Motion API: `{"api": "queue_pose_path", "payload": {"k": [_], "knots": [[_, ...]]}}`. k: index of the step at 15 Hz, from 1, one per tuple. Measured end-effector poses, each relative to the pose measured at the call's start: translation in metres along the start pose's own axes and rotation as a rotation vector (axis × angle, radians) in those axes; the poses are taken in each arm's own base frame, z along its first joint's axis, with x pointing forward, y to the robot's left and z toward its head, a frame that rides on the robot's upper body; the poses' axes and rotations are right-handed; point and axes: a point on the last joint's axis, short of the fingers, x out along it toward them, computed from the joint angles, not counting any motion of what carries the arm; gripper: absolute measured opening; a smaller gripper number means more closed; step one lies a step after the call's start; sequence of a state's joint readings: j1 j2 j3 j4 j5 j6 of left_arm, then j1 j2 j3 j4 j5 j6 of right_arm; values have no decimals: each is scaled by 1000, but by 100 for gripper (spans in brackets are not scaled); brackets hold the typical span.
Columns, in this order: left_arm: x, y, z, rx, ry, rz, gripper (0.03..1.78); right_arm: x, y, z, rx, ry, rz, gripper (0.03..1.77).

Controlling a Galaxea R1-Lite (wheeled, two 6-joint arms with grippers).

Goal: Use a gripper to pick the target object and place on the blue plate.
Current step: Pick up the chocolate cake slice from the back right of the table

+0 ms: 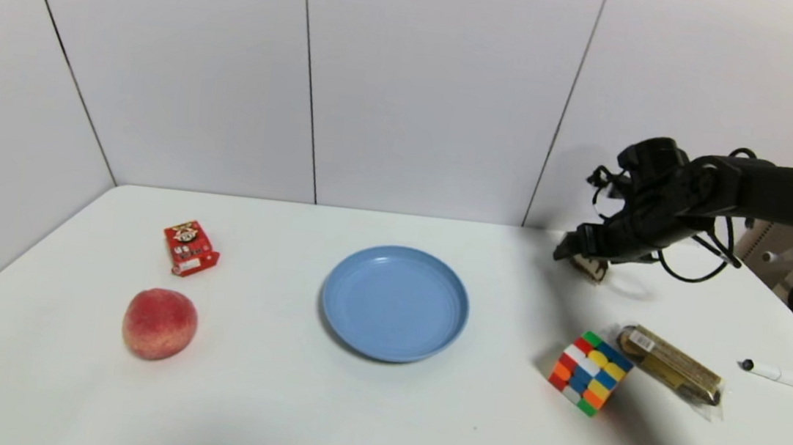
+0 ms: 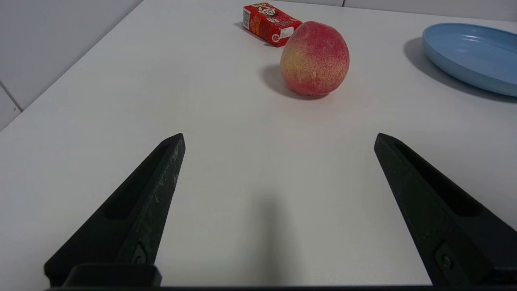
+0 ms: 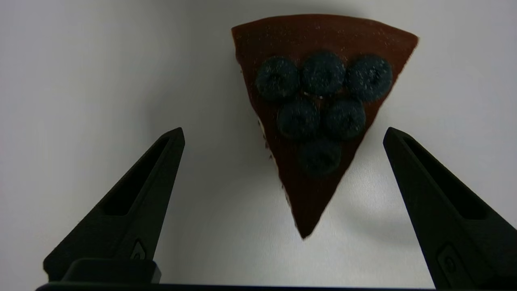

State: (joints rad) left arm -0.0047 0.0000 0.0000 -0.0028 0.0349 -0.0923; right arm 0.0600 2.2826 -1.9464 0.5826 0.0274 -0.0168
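The cake slice (image 3: pixel 315 101), a dark chocolate triangle topped with dark berries, lies on the white table at the far right; in the head view only its cream-and-brown side (image 1: pixel 592 267) shows under the hand. My right gripper (image 3: pixel 284 133) hangs just above it, open, its two fingers spread to either side of the slice's pointed end without touching it. In the head view the right gripper (image 1: pixel 574 250) reaches in from the right. The blue plate (image 1: pixel 395 302) sits at the table's middle, empty. My left gripper (image 2: pixel 279 137) is open over bare table near the left front.
A multicoloured puzzle cube (image 1: pixel 589 372) and a gold-brown wrapped bar (image 1: pixel 670 363) lie in front of the cake. A white pen (image 1: pixel 789 378) lies at the right edge. A peach (image 1: pixel 159 324) and a red carton (image 1: pixel 190 248) sit left of the plate.
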Motion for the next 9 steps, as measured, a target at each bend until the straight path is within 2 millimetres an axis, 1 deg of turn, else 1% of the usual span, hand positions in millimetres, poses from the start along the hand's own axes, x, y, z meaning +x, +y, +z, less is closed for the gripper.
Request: {"api": "queue_pose_path", "payload": {"k": [2,4,9], "knots": [[0,0,0,1,0,0,169,11,-2,0,2,-9,-4,170],[0,0,0,0,0,0,169,17,-4,2,2,-34,-10,170],[0,0,0,1,0,0,169,21,-12,5,4,-78,-22,170]]}}
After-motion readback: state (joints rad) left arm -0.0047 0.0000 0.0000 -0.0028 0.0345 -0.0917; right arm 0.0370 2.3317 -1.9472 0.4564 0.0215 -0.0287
